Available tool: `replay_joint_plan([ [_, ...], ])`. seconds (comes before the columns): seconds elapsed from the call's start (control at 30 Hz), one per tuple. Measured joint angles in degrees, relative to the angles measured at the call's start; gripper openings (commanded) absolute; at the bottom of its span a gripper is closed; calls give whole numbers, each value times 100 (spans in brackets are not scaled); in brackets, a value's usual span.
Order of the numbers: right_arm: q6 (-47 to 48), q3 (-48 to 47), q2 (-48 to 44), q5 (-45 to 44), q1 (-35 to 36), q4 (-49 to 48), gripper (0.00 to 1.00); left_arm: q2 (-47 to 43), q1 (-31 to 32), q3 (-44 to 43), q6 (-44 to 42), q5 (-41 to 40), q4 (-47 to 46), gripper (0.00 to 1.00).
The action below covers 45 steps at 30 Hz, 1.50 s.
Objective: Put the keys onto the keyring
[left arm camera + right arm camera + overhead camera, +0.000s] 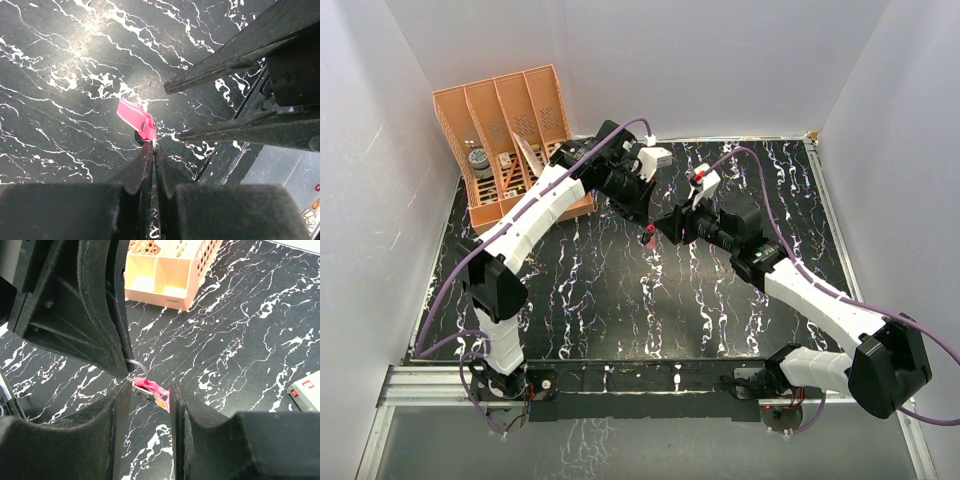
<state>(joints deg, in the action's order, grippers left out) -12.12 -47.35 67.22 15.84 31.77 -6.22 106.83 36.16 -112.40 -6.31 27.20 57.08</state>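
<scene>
Left fingers (pixel 137 172) clenched on pink-tagged small metal keyring (pixel 136 116); right fingers (pixel 182 435) parted, empty. Judged light, slick; pinch the stiff ring.

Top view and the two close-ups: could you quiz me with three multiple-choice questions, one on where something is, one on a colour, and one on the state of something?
1. Where on the table does the orange rack stand?
A. far left corner
B. near right corner
C. centre

2. What colour is the tag on the keyring?
A. green
B. pink
C. yellow

3. How is the left hand?
A. wide open
B. out of sight
C. shut on the keyring

Answers:
1 A: the top view shows the rack at the far left.
2 B: the strip is bright pink in both close-ups.
3 C: the hand is pinched closed with the ring at its tip.
</scene>
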Motion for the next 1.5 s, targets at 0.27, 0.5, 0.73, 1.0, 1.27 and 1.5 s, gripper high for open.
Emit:
replay_joint_plan([
  [0.27,0,0,144,155,0,-85,33,79,0,-83,-74,157,72,0],
  [0.5,0,0,343,214,0,-195,30,79,0,-129,-131,262,133,0],
  [0.73,-7,0,398,256,4,-306,24,79,-2,-129,-203,293,175,0],
  [1.0,-28,-2,398,337,17,-385,6,79,-4,-129,-249,358,173,0],
  [1.27,-151,22,398,221,24,-479,0,76,-11,-98,-153,262,35,19],
  [1.5,-468,170,396,-114,22,-833,0,-297,-4,807,227,76,-890,29],
])
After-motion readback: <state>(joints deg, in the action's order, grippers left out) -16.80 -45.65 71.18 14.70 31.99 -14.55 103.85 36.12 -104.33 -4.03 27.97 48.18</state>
